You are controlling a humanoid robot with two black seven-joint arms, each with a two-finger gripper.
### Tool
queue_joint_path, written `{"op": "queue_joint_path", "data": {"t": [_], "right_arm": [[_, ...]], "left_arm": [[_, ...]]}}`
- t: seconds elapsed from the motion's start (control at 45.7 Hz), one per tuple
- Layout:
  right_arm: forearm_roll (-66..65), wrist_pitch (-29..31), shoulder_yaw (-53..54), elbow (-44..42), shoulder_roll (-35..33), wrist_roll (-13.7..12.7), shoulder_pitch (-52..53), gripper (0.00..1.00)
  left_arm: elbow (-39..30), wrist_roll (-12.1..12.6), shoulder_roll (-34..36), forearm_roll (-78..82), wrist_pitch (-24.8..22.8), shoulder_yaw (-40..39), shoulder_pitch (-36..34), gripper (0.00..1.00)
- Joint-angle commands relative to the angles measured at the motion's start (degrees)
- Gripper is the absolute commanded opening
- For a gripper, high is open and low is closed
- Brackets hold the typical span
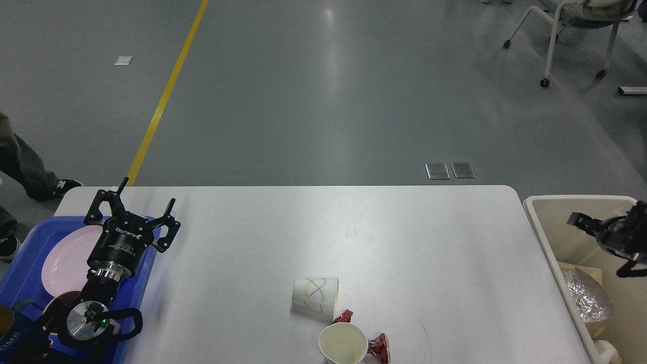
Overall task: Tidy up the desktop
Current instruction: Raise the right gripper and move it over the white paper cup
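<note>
The white desktop point(313, 237) fills the middle of the head view. On its near middle a paper cup point(316, 297) lies on its side. A second paper cup point(343, 344) stands upright at the front edge, with red wrapper scraps point(379, 346) beside it. My left gripper point(146, 198) is open and empty above the right edge of the blue tray point(25, 273), far left of the cups. My right gripper point(581, 221) hangs over the beige bin point(543, 237) at the right; it is blurred and its fingers cannot be told apart.
The blue tray holds a pink plate point(65, 260) and a dark item under my left arm. The bin holds crumpled foil point(586, 298) and other waste. A person's legs point(20, 167) stand at the far left. A wheeled chair point(571, 30) stands at the far right on the floor.
</note>
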Motion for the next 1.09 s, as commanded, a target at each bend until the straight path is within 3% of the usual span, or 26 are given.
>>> {"op": "queue_joint_path", "data": {"t": [0.0,0.262,0.394,0.722,1.072], "right_arm": [[-0.1,10.1,-5.8,9.3,2.2,0.0,14.8,1.00],[0.3,33.0,-8.7,18.4,10.3,0.0,37.6,1.00],[0.8,41.3,-7.5,24.7,11.7,0.0,46.8,1.00],[2.0,43.6,-1.6,51.3,15.8,0.0,69.4,1.00],[3.9,42.8,-0.8,51.9,15.8,0.0,69.9,1.00]], "left_arm": [[0.0,0.0,0.0,0.0,0.0,0.0,-0.1,0.96],[0.0,0.0,0.0,0.0,0.0,0.1,0.0,0.96],[0.0,0.0,0.0,0.0,0.0,0.1,0.0,0.96],[0.0,0.0,0.0,0.0,0.0,0.1,0.0,0.96],[0.0,0.0,0.0,0.0,0.0,0.1,0.0,0.96]]}}
